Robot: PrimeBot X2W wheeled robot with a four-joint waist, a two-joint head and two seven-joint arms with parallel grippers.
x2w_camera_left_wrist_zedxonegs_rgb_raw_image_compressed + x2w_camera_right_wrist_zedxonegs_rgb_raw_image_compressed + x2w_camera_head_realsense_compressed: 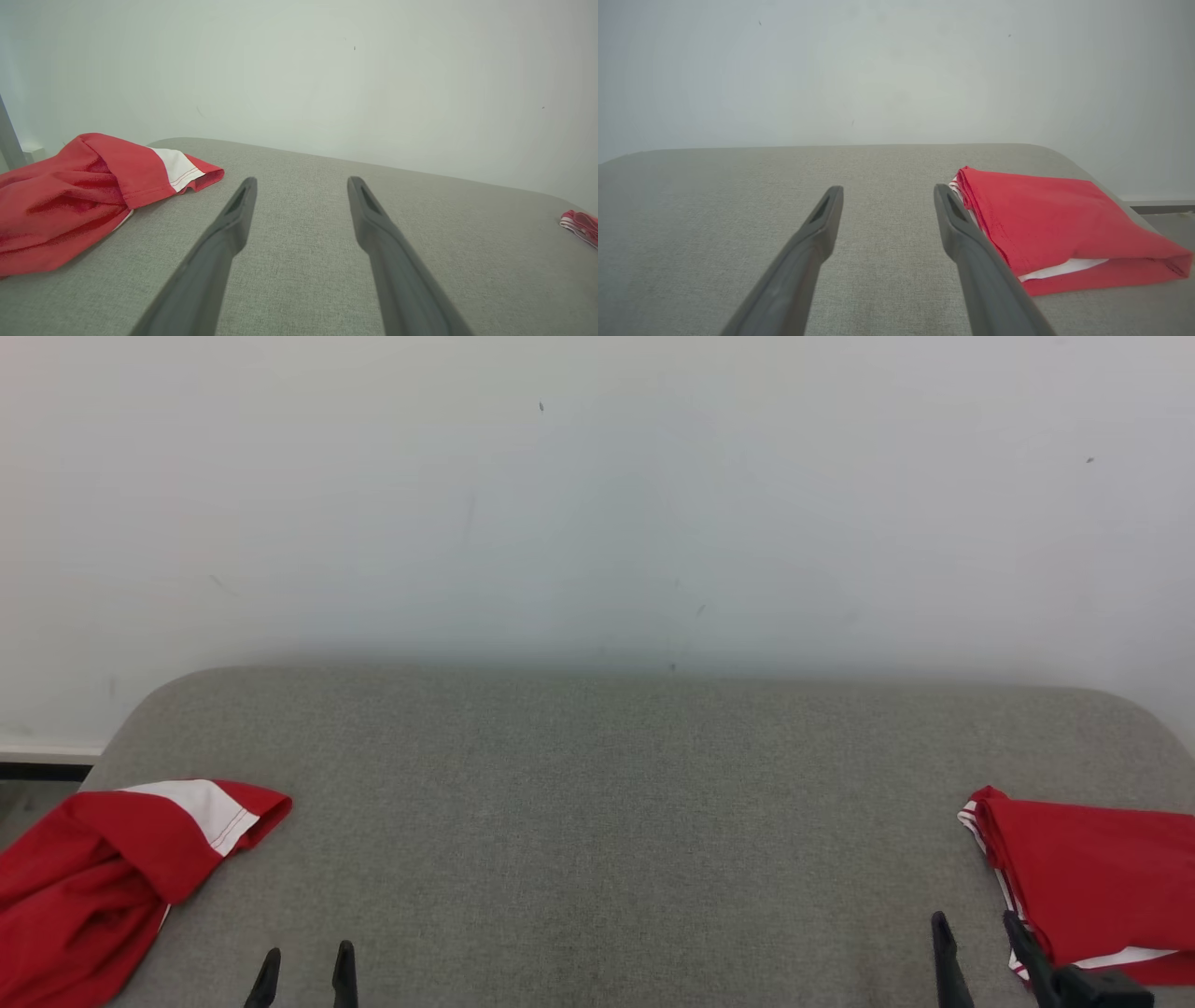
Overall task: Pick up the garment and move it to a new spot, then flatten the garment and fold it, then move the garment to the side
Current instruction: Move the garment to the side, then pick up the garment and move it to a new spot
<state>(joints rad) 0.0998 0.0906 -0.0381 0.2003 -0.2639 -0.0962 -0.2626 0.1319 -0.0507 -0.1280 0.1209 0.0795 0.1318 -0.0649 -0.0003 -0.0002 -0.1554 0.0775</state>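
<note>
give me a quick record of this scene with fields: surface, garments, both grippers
surface: grey fabric-covered tabletop with rounded corners, against a white wall
left side: crumpled red garment with a white panel, not folded
right side: folded red garment with white trim at its edges
left gripper: open, holding nothing, over the tabletop just right of the crumpled red garment
right gripper: open, holding nothing, close beside the folded red garment's left edge; contact cannot be told
</note>
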